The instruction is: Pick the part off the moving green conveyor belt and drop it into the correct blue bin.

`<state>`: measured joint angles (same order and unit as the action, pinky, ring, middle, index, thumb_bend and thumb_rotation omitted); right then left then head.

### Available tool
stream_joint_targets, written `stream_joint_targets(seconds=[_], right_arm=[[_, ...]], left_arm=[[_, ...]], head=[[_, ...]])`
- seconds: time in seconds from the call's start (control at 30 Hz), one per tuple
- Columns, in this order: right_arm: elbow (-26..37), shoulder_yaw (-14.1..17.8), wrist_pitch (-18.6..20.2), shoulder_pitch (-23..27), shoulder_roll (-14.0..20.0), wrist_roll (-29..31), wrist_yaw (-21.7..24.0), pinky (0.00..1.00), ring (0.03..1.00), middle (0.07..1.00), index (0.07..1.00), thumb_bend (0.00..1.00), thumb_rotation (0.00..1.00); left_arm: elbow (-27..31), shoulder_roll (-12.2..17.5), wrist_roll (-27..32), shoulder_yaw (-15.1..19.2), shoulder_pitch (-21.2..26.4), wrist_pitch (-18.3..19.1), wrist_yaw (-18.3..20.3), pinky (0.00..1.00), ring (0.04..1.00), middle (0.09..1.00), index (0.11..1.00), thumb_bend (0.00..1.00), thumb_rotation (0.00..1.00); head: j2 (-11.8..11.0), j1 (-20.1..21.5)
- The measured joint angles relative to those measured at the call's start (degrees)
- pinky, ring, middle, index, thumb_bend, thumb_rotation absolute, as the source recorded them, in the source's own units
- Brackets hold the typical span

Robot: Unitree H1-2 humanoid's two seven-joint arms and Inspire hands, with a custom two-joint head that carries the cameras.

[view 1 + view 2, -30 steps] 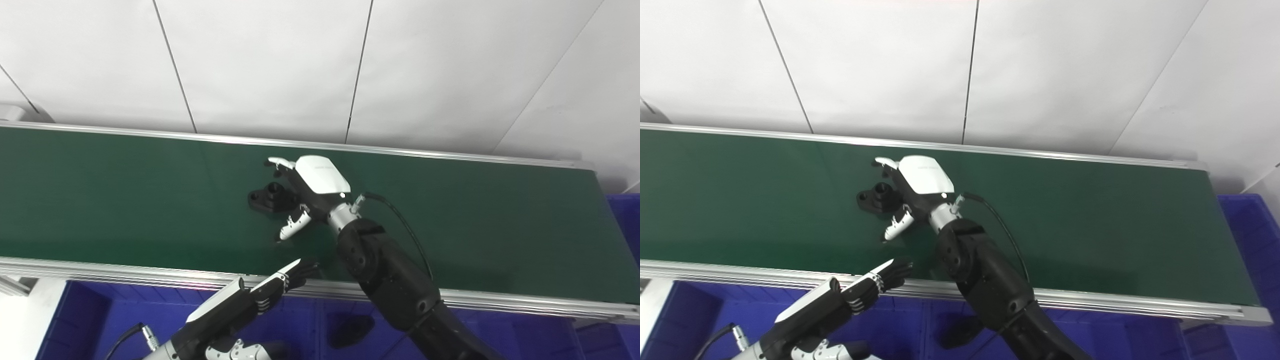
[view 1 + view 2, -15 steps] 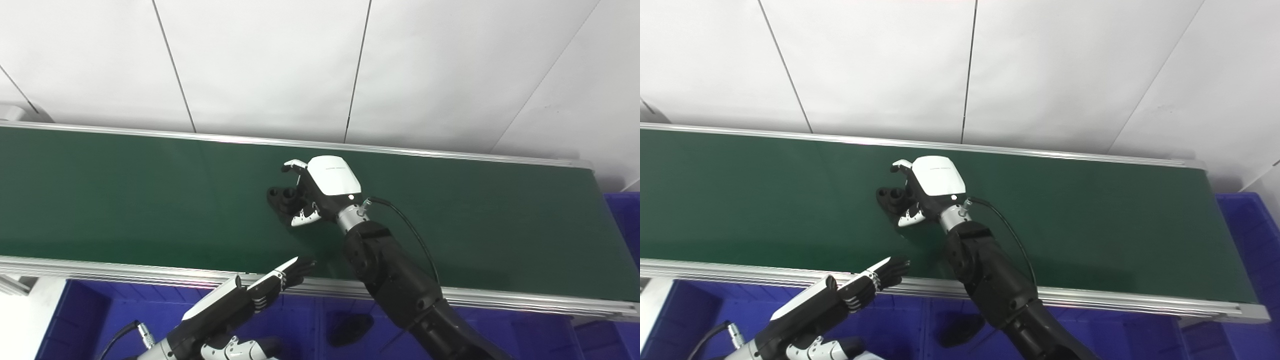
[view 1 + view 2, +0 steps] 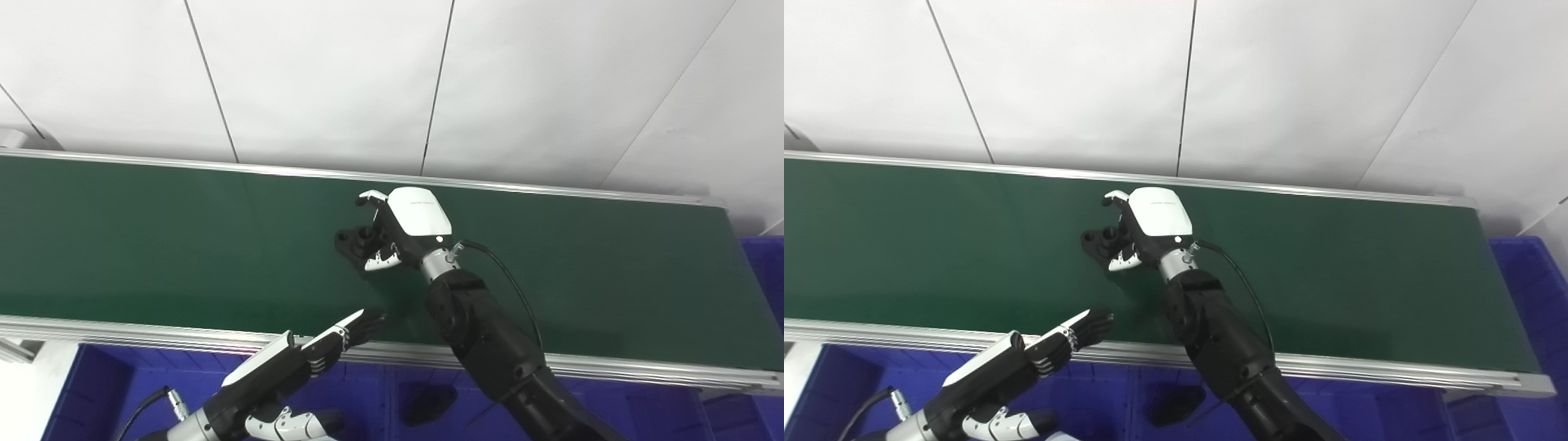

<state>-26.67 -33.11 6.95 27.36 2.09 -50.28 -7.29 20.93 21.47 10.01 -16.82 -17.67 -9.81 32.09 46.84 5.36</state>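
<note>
Moved: right hand (image 3: pixel 401 229) now further right along the green conveyor belt (image 3: pixel 153 239), fingers closed around the black flanged plastic part (image 3: pixel 355 241).
Part: at its fingertips.
Left hand (image 3: pixel 300 361): open, empty.

Black part gripped on the green conveyor belt, centre of frame

The right robot hand (image 3: pixel 398 229) is seen closed around the black part (image 3: pixel 354 241) at the middle of the green conveyor belt (image 3: pixel 153 245), the part resting on the belt surface. The left robot hand (image 3: pixel 306 361) is held at the lower centre, fingers extended over the near belt rail (image 3: pixel 122 331), nothing grasped. Blue bins (image 3: pixel 110 386) are visible along the bottom edge, a dark object (image 3: pixel 429 404) lying in one.
</note>
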Motion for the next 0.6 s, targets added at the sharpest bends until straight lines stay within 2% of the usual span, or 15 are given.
stream_joint_targets(seconds=[0.13,0.17,0.27,0.37,0.43,0.47,0.6], right_arm=[[0.0,0.2,0.0,0.0,0.0,0.0,0.0,0.5,0.536,0.483,0.746,0.57,0.0],[0.0,0.2,0.0,0.0,0.0,0.0,0.0,0.44,0.48,0.491,0.751,0.55,0.0],[0.0,0.1,0.0,0.0,0.0,0.0,0.0,0.38,0.431,0.511,0.755,0.53,0.0],[0.0,0.0,0.0,-0.1,0.1,-0.1,0.2,0.39,0.43,0.523,0.695,0.53,0.0],[0.0,0.0,0.0,-0.1,0.3,0.0,0.4,0.4,0.428,0.516,0.613,0.53,0.0],[0.1,0.0,0.0,0.0,0.3,0.0,0.6,0.41,0.426,0.499,0.544,0.52,0.0],[0.0,0.6,0.0,0.0,0.4,1.4,1.3,0.47,0.467,0.521,0.486,0.52,0.0]], left_arm=[[0.0,0.0,0.2,0.1,0.0,0.0,0.0,1.0,1.0,1.0,1.0,0.39,0.59],[0.0,0.0,0.4,0.1,0.0,0.0,0.0,1.0,1.0,1.0,1.0,0.4,0.59],[0.0,0.0,0.8,0.2,0.0,0.0,0.1,1.0,1.0,1.0,1.0,0.4,0.6],[0.1,0.2,0.8,0.3,0.0,0.2,0.1,1.0,1.0,1.0,1.0,0.4,0.6],[0.1,0.3,0.8,0.5,0.0,0.3,0.0,1.0,1.0,1.0,1.0,0.4,0.6],[0.2,0.4,0.8,0.6,0.0,0.4,0.0,1.0,1.0,1.0,1.0,0.4,0.6],[0.6,0.5,0.8,0.7,0.0,0.6,0.0,1.0,1.0,1.0,1.0,0.4,0.61]], head=[[-0.1,0.0],[-0.1,0.0],[0.0,0.0],[0.3,0.1],[0.3,0.1],[0.4,0.1],[0.4,0.0]])
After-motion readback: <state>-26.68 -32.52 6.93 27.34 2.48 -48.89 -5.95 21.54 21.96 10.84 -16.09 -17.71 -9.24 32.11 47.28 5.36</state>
